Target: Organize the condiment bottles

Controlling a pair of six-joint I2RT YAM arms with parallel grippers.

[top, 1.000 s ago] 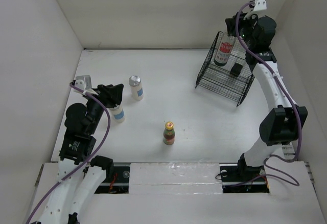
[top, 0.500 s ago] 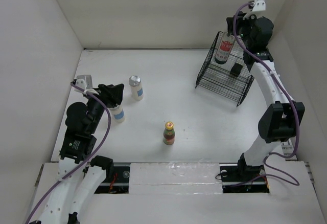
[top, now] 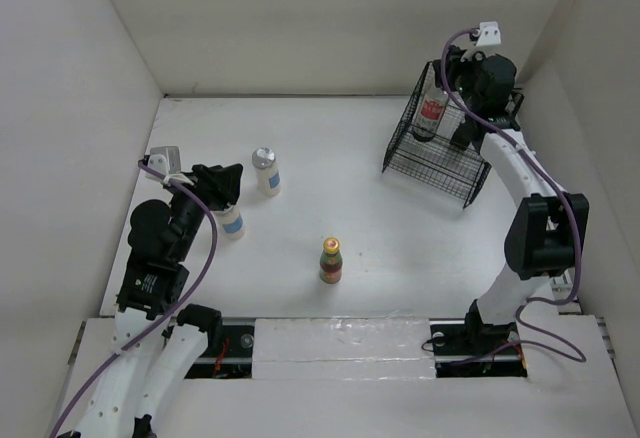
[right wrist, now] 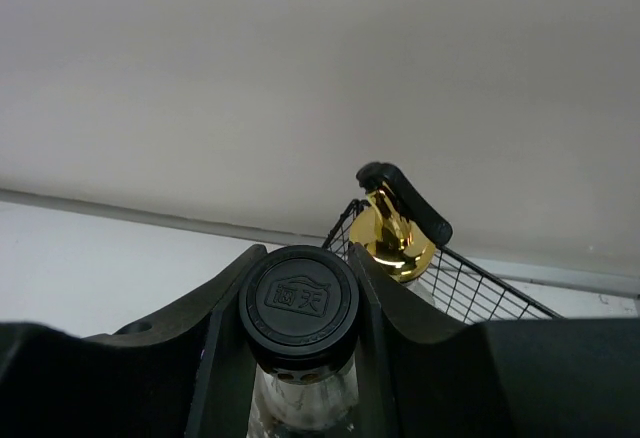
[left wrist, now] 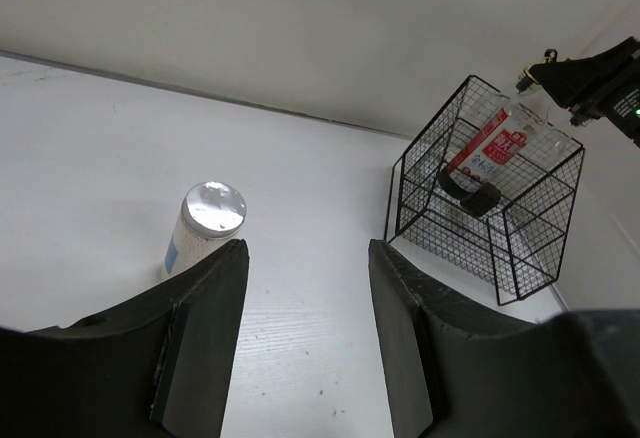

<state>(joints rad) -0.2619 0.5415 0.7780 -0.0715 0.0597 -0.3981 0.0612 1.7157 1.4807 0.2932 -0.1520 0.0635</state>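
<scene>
Currently at far right: right gripper [right wrist: 303, 263] clamped on the black cap of the dark red-labelled bottle [top: 431, 110], tilted inside the black wire basket [top: 430, 165]. At left: left gripper [left wrist: 305, 258] with fingers apart, beside one white silver-lidded blue-labelled bottle [top: 232, 222]; second white bottle [top: 266, 171] farther back. Small yellow-capped bottle [top: 331, 260] upright, near centre.

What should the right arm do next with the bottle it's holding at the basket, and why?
Probably lower it a little before releasing. The right gripper is shut on the black-capped bottle, which leans in the wire basket; its base does not clearly rest on the floor, so letting go now might tip it.
</scene>
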